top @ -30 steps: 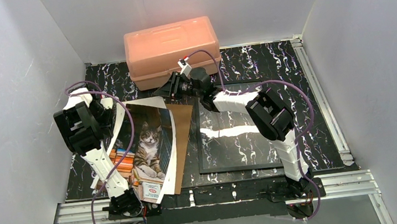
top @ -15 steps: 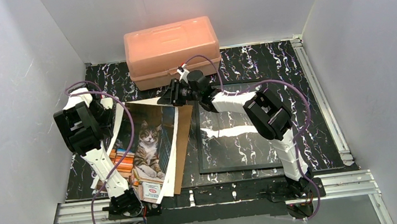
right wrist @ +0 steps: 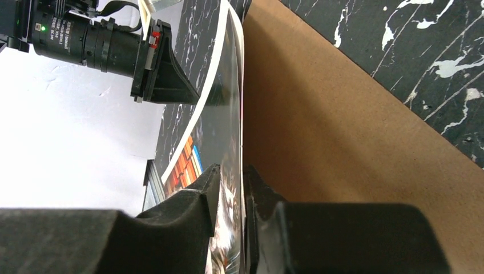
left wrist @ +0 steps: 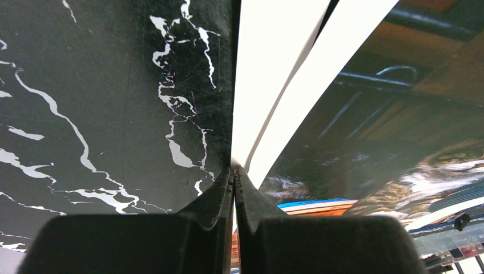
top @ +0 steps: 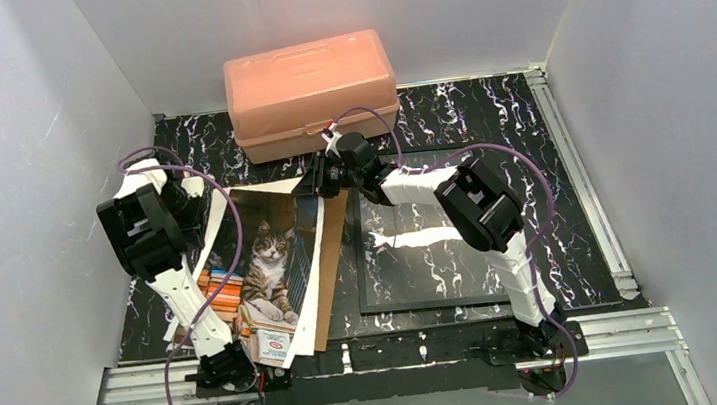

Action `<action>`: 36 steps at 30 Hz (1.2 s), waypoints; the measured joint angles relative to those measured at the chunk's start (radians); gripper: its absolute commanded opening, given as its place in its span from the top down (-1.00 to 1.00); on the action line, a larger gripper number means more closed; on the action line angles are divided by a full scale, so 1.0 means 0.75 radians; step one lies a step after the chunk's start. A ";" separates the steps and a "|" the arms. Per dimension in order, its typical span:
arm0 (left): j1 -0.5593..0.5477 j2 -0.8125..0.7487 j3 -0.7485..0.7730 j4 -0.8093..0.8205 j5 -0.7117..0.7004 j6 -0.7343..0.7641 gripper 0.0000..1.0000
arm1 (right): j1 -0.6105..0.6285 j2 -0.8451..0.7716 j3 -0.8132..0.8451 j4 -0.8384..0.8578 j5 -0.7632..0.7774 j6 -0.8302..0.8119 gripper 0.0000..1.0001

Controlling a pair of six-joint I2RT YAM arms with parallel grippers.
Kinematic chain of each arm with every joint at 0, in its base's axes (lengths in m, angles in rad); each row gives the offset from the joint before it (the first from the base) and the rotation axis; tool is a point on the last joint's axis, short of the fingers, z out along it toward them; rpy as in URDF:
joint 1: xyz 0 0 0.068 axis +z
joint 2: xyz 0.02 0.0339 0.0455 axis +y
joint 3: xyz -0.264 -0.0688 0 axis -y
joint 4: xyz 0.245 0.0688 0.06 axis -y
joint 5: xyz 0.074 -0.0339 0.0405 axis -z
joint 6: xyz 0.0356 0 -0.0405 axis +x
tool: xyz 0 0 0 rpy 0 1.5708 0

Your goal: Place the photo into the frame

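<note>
1. Over the last second my right gripper has dropped away from the peach box, down and left. It now sits on the top right corner of the photo, left of centre in the overhead view.
2. In the right wrist view its two fingers straddle the photo's raised edge, and the brown backing board lies just to the right. The jaws have narrowed, but a slim gap shows either side of the paper, so I cannot tell whether the pads are already pressing on it.
3. My left gripper has not moved and is fully closed at the upper left corner of the stack. A white sheet and the photo's border run away from its tips. I cannot say whether it nips either of them.
4. The photo itself has not shifted. It lies cat-side up on the sheet and board at the left of the table, beside the frame and not in it. The frame lies flat at centre right, untouched.
5. My reading is that this is the pick-up and the transfer has not begun. Once the pinch is firm, I must lift the print free of the board and carry it right over the frame. A weak hold could let the paper slip or drag the board along.
</note>
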State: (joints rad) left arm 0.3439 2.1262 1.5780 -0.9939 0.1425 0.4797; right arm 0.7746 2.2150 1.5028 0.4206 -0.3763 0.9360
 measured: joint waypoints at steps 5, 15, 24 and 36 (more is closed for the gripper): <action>0.000 0.000 0.000 -0.001 0.000 0.000 1.00 | 0.000 0.000 0.000 -0.004 0.010 -0.006 0.55; 0.000 -0.001 0.000 -0.001 0.000 0.000 1.00 | -0.003 -0.005 0.036 -0.010 0.009 0.001 0.46; 0.000 -0.001 0.000 0.000 0.000 0.000 1.00 | -0.003 -0.005 0.062 -0.008 0.010 0.012 0.97; -0.002 -0.002 0.023 -0.022 0.065 -0.013 0.52 | -0.003 -0.050 0.141 -0.170 0.096 -0.140 0.97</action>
State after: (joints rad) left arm 0.3428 2.1246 1.5951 -1.0103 0.1913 0.4702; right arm 0.7727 2.1773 1.6089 0.2932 -0.3046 0.8307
